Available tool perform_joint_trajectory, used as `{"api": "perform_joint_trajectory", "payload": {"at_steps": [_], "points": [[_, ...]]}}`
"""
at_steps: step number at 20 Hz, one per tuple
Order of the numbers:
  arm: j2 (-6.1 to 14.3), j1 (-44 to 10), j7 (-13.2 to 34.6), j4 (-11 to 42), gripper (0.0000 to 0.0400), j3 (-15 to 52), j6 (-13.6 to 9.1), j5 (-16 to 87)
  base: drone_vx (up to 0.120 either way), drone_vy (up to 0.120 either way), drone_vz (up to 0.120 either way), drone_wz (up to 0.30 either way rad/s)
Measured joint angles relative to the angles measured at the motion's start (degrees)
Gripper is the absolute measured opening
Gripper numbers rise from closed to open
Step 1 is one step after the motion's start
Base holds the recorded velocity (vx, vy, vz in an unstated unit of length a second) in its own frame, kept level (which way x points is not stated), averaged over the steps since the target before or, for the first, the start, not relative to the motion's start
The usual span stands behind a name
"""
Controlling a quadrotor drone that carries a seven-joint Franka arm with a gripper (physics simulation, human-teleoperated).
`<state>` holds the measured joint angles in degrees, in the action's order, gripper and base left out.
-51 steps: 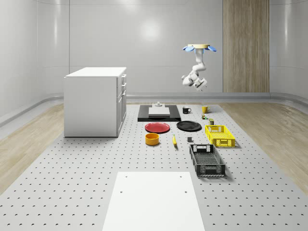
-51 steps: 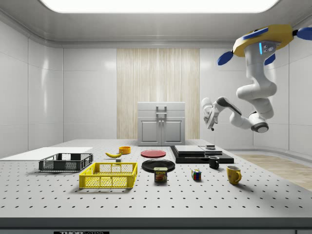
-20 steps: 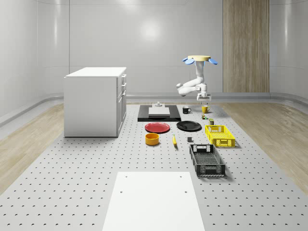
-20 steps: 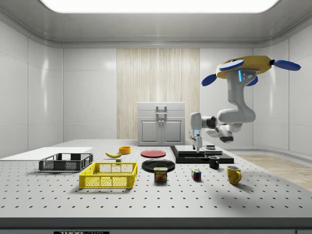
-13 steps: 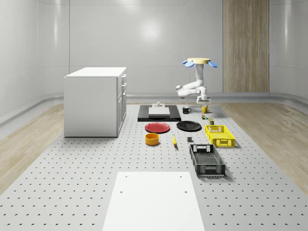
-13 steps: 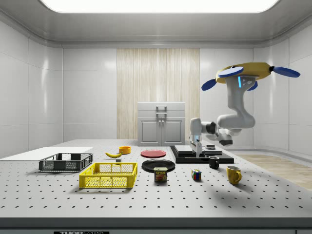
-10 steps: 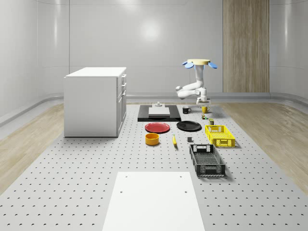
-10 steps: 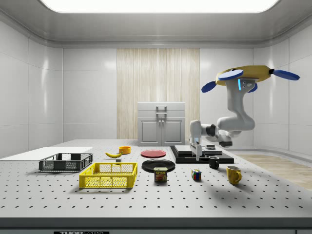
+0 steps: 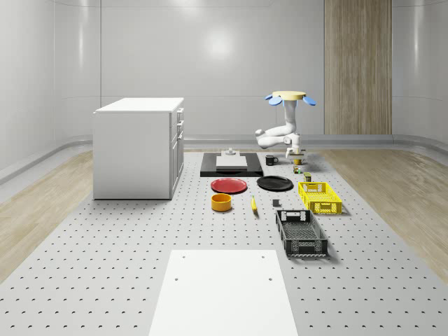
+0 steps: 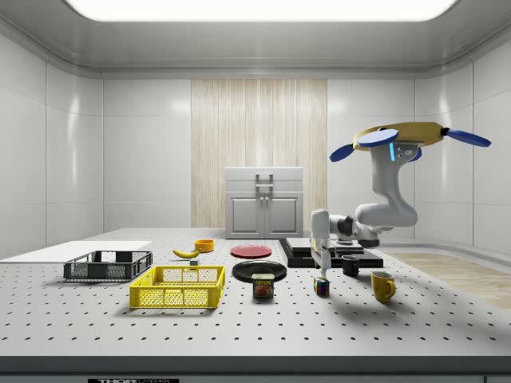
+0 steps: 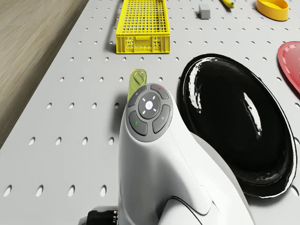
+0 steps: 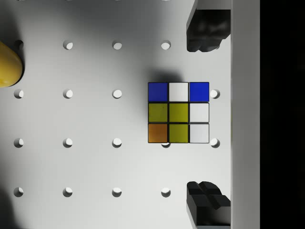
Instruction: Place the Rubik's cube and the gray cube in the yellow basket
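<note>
Two parted fingers [image 12: 208,31] above the flat, square-on Rubik's cube [image 12: 178,112]

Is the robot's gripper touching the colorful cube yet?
Apart. In the wrist view, bare table shows between the Rubik's cube and each of the two dark fingertips, which stand spread wide on either side of it. The gripper hangs just above it.

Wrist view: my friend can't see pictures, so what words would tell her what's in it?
A Rubik's cube sits on a gray table with rows of holes, seen from straight above. The open claw hangs over it, one dark fingertip on each side of the cube, not touching it. A yellow thing peeks in at the edge.
</note>
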<state>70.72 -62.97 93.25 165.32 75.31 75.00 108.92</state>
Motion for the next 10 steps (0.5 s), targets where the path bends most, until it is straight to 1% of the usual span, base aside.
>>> {"api": "perform_joint_trajectory", "payload": {"at_steps": [1, 4, 10], "points": [[0.3, -0.1, 0.1, 0.0, 0.0400, 0.1, 0.2, -0.1, 0.000, 0.000, -0.120, 0.000], [1.2, -0.1, 0.1, -0.2, 0.0400, -0.8, 1.4, 0.5, 0.000, 0.000, 0.000, 0.000], [3.5, 0.0, -0.4, -1.1, 0.0400, -5.1, 5.0, 4.1, 0.000, 0.000, 0.000, 0.000]]}}
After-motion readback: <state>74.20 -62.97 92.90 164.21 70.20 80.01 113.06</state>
